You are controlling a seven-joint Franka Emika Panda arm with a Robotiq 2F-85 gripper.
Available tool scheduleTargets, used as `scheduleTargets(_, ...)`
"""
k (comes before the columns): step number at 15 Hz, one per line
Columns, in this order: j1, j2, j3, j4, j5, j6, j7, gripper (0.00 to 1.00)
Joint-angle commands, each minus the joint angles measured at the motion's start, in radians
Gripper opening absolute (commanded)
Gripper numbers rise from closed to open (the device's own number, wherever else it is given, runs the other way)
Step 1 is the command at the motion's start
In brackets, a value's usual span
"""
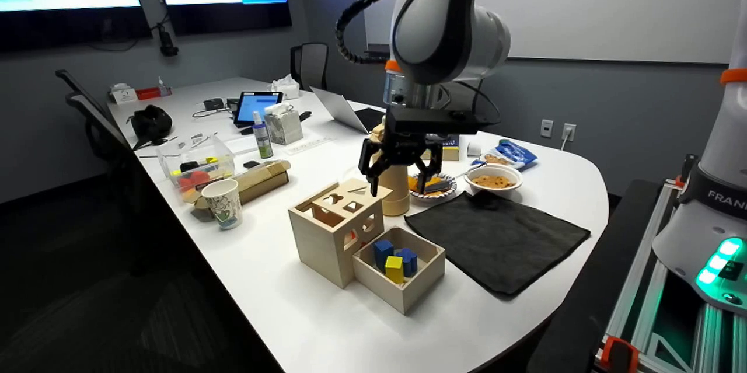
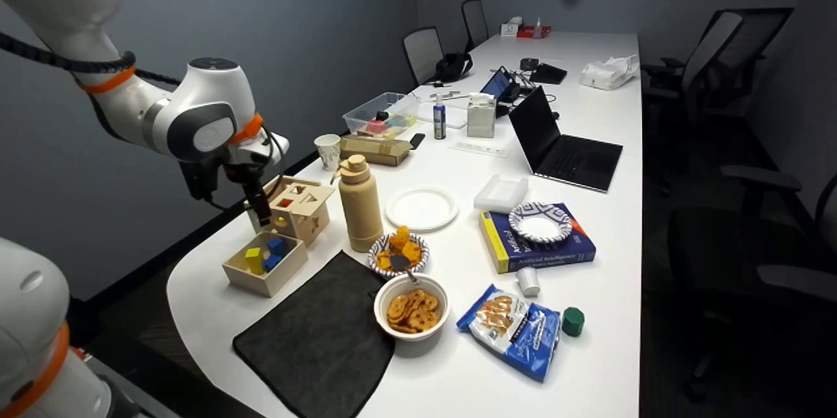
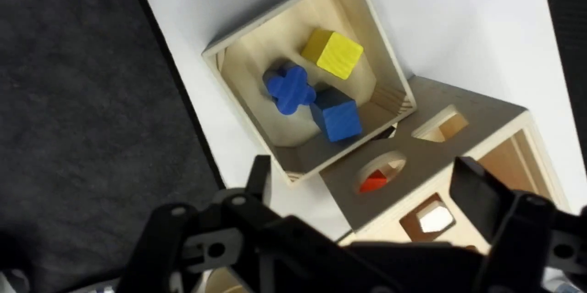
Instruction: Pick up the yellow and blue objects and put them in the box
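Yellow block [image 3: 334,53], blue block [image 3: 338,116] and blue clover [image 3: 292,91] lie in the tray [image 3: 259,129]

In an exterior view we read "Artificial Intelligence" on a thick book [image 2: 536,253]. On the base [image 1: 694,234] of the arm [image 1: 448,34] we make out "FRAN", the rest of the word cut off by the picture's edge. Lettering on the glossy blue snack bag [image 2: 513,333] and the wall screen [image 1: 224,17] is too small or blurred for us to read.

The tray is low, square and of pale wood, with striped joints at its corners. Inside it the three blocks sit close together: two flat-faced with crisp edges, the clover with four rounded lobes. Just beside the tray stands the box [image 1: 320,247] — taller, also pale wood, its top and side cut with shaped holes. Through a round one we glimpse a red piece [image 3: 373,181]. A smooth tan bottle [image 2: 361,209] stands near, and a matte black cloth [image 2: 320,339] lies flat on the white table [image 2: 598,365].

The arm bends down over the table, its gripper [image 1: 398,187] pointing downward near the box — the two fingers spread wide apart, gripping nothing.
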Motion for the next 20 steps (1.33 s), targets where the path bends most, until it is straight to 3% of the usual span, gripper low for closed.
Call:
scheduleTargets(1,0.016,0.093,0.053,0.026,0.118,0.095,0.055,1.00)
scheduleTargets(6,0.004,0.207,0.146,0.069,0.257,0.191,0.061,1.00)
scheduleTargets(12,0.022,0.317,0.142,0.084,0.309,0.349,0.136,1.00)
scheduleTargets(20,-0.006,0.403,0.177,0.114,0.308,0.382,0.196,1.00)
